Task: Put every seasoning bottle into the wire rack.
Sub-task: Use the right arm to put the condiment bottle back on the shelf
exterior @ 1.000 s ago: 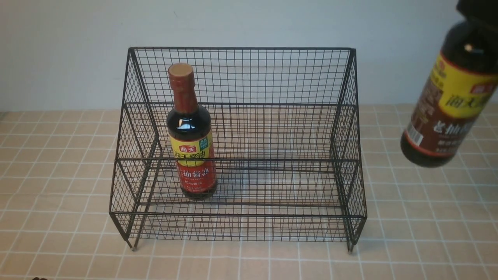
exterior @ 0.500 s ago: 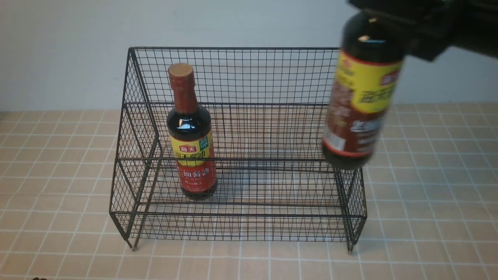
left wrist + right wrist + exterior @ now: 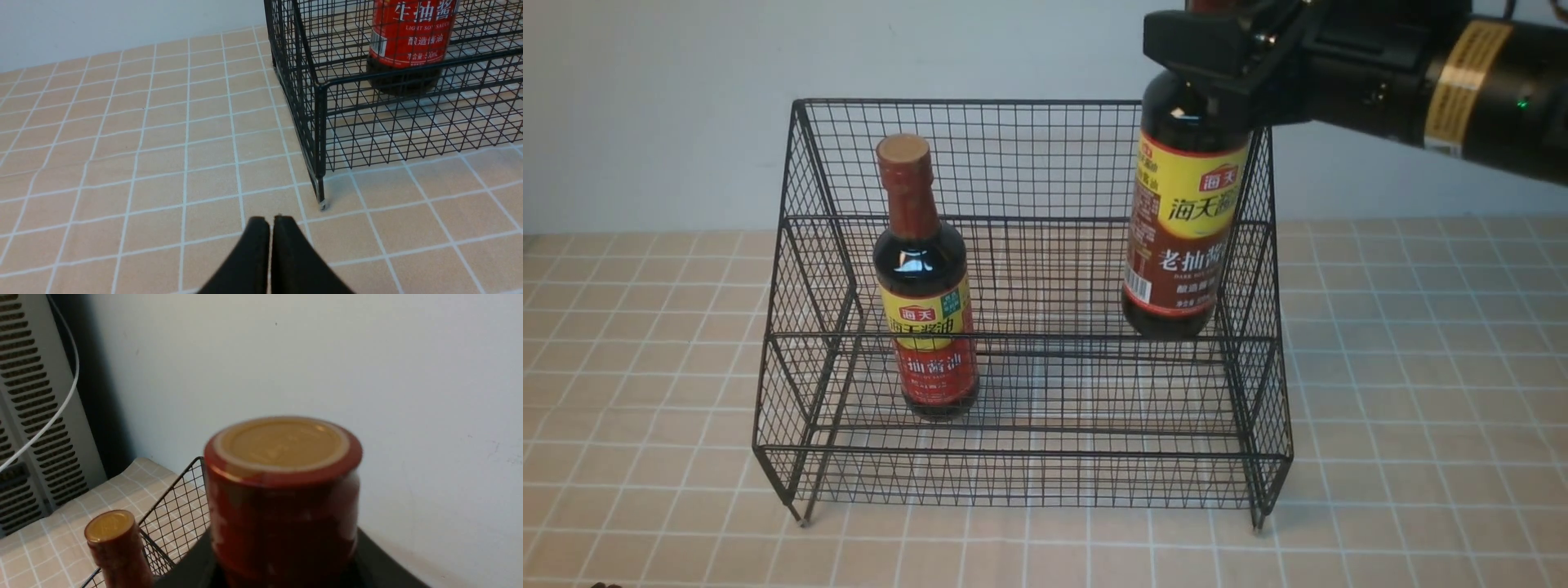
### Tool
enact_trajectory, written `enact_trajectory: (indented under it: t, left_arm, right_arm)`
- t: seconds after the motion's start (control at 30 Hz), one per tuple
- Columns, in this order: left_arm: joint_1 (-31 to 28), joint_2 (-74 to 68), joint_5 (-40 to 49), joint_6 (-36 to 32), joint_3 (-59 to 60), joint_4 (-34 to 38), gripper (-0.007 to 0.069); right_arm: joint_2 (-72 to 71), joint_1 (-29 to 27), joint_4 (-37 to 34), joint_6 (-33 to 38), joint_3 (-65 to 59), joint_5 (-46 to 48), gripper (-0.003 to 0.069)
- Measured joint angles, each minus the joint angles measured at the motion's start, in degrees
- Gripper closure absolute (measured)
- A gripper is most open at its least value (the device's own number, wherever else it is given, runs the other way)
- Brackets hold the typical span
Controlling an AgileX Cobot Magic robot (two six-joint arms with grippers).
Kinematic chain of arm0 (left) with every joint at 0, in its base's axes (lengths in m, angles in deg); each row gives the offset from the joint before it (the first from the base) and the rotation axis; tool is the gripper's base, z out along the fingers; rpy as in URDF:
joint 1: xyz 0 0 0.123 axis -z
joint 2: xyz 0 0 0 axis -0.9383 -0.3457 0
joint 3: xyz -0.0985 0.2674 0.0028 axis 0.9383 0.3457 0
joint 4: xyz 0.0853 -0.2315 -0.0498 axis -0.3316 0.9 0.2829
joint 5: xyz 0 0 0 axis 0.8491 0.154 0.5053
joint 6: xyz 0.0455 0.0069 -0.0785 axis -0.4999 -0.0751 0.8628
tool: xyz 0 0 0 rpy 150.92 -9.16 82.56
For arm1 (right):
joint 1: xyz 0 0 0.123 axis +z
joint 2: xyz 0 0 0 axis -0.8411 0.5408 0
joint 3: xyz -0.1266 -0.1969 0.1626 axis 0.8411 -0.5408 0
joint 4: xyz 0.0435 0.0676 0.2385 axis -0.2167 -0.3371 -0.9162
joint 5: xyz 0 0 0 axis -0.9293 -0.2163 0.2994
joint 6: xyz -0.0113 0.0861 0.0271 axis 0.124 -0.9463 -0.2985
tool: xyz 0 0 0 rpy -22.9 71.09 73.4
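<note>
The black wire rack stands mid-table. A red-label seasoning bottle stands upright on its lower tier, left side; the left wrist view shows its base behind the rack's corner. My right gripper is shut on the neck of the brown-label seasoning bottle, which hangs upright over the rack's right side, its base above the lower tier. The right wrist view shows that bottle's tan cap close up and the other bottle's cap. My left gripper is shut and empty, low over the table by the rack's front left foot.
A tan tiled cloth covers the table up to a plain white wall behind the rack. A grey vented panel with a white cable stands beyond the table's left end.
My right arm has carried the brown-label bottle leftward from the far right edge to above the rack's right side, and it has gone from tilted to upright. The red-label bottle has not moved.
</note>
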Motion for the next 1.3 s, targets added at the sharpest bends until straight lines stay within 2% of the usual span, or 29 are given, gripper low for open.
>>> enact_trajectory:
  t: [0.33, 0.63, 0.77, 0.83, 1.07, 1.3]
  left_arm:
    - [0.0, 0.0, 0.0, 0.0, 0.0, 0.0, 0.0631]
    - [0.0, 0.0, 0.0, 0.0, 0.0, 0.0, 0.0631]
    - [0.0, 0.0, 0.0, 0.0, 0.0, 0.0, 0.0631]
    - [0.0, 0.0, 0.0, 0.0, 0.0, 0.0, 0.0631]
    - [0.0, 0.0, 0.0, 0.0, 0.0, 0.0, 0.0631]
    - [0.0, 0.0, 0.0, 0.0, 0.0, 0.0, 0.0631]
  right_arm:
    - [2.0, 0.0, -3.3, 0.0, 2.3, 3.0, 0.0387]
    - [3.0, 0.0, -0.2, 0.0, 2.9, 3.5, 0.0387]
    - [3.0, 0.0, 4.1, -2.4, 2.9, 2.2, 0.0387]
    - [3.1, 0.0, 8.4, -5.4, 2.7, 1.5, 0.0387]
    - [3.6, 0.0, 27.6, -21.8, 0.6, -0.8, 0.0388]
    - [3.7, 0.0, 28.6, -26.7, -0.9, -0.9, 0.0388]
